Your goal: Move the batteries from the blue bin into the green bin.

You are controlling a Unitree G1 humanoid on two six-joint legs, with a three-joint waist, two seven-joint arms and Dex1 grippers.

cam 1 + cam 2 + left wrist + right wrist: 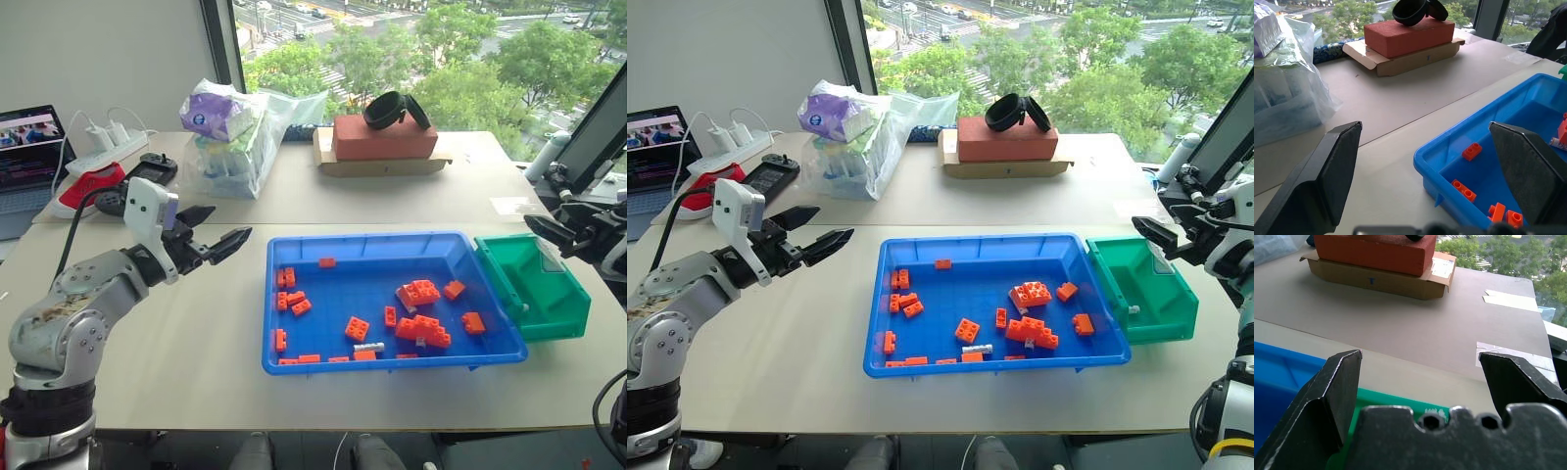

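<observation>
Your left gripper (217,243) hangs above the bare table (176,333) with its two black fingers spread apart and nothing between them. It points toward the blue bin (294,364), which sits just past its fingertips on the right. Your right gripper (1151,235) hovers with fingers wide apart and empty, near the far right corner of the green bin (1164,328), which lies below and slightly left of it.

Looking at the blue bin, you see a wide, shallow, bright blue tray with a raised rim, scattered with orange bricks (422,328). Its right end touches the green bin, a smaller, deeper container with sloped walls.

One battery (368,347), a thin silver-grey cylinder, lies near the blue bin's front wall among the bricks, well apart from both grippers. A small pale object (1133,309) rests inside the green bin; you cannot tell what it is.
</observation>
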